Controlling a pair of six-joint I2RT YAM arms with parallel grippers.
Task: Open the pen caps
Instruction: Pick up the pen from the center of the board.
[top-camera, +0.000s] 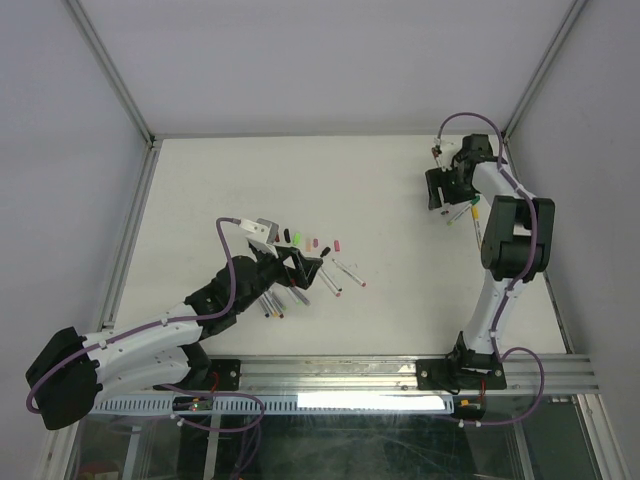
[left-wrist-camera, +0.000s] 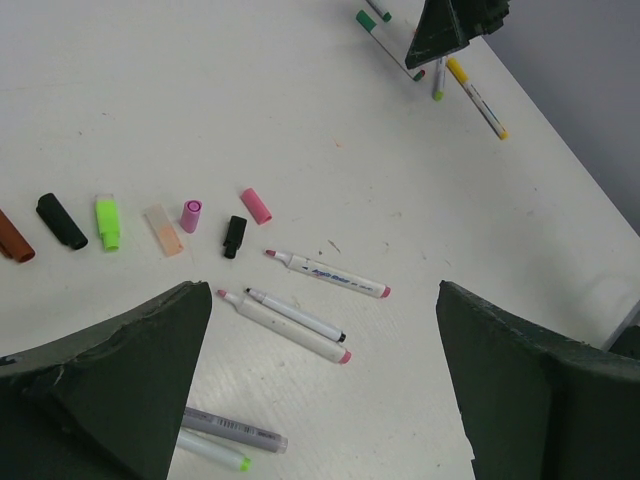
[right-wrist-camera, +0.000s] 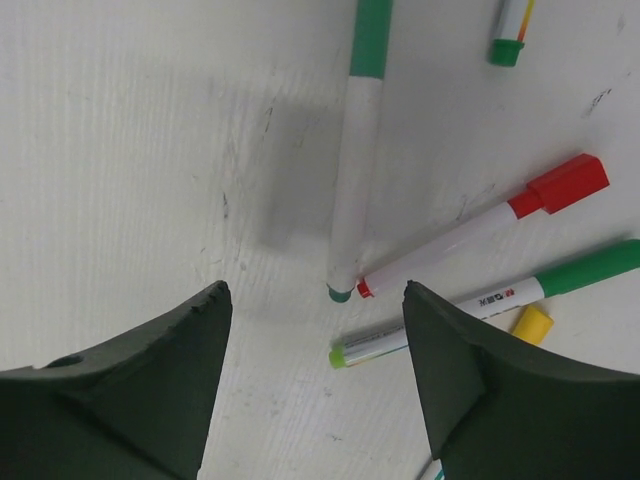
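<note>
Loose pen caps lie in a row on the table: brown (left-wrist-camera: 10, 237), black (left-wrist-camera: 62, 221), lime (left-wrist-camera: 108, 222), peach (left-wrist-camera: 163, 230), violet (left-wrist-camera: 191, 215), small black (left-wrist-camera: 234, 236) and pink (left-wrist-camera: 256, 205). My left gripper (left-wrist-camera: 322, 292) (top-camera: 300, 268) hangs open above uncapped pens (left-wrist-camera: 285, 325), holding nothing. At the far right, my right gripper (right-wrist-camera: 315, 290) (top-camera: 440, 195) is open low over capped pens. The white pen with a green cap (right-wrist-camera: 371, 35), the pen with a red cap (right-wrist-camera: 568, 184) and a lime-ended pen (right-wrist-camera: 385, 343) point their tail ends into the gap between its jaws.
A grey marker (left-wrist-camera: 232, 430) and a lime-tipped pen (left-wrist-camera: 213, 450) lie under my left finger. A yellow cap (right-wrist-camera: 532, 323) and another green-ended pen (right-wrist-camera: 507, 50) lie to the right of the right gripper. The enclosure wall (top-camera: 560, 120) rises close behind the right arm.
</note>
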